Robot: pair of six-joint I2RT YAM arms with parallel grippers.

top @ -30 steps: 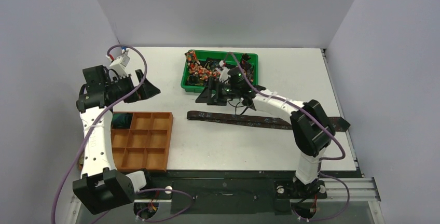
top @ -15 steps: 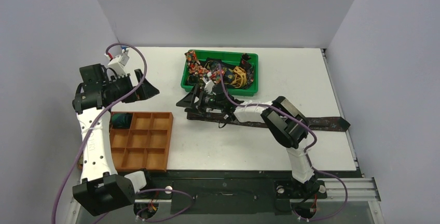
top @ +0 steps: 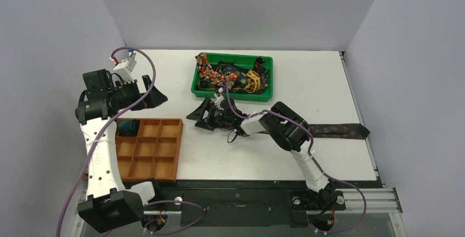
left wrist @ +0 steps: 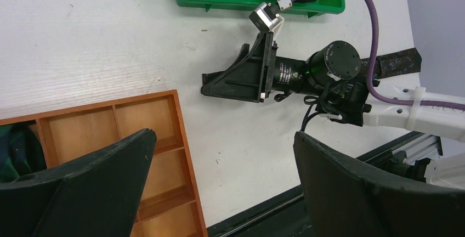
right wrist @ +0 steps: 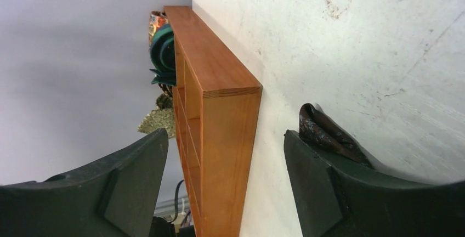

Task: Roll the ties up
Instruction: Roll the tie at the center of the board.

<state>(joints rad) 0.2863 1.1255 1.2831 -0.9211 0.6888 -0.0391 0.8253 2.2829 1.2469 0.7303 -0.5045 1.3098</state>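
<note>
A long dark brown flecked tie (top: 337, 131) lies flat across the table's right half. Its left part is hidden under my right arm. My right gripper (top: 198, 117) rests low on the table at the tie's left end, turned on its side and open. In the right wrist view the tie's bunched end (right wrist: 323, 134) lies against the outside of one finger (right wrist: 329, 193), with nothing between the jaws (right wrist: 225, 135). More ties (top: 233, 77) are piled in the green bin (top: 230, 92). My left gripper (top: 156, 91) hovers wide open and empty (left wrist: 224, 134) above the table's left side.
A wooden compartment tray (top: 178, 149) sits at the front left, just left of my right gripper. A rolled dark green tie (top: 127, 127) fills its far-left compartment. The green bin stands close behind my right gripper. Purple cables loop over both arms.
My right gripper has swept left and down from beside the green bin to the tie's left end, near the wooden tray. The left arm has barely shifted.
</note>
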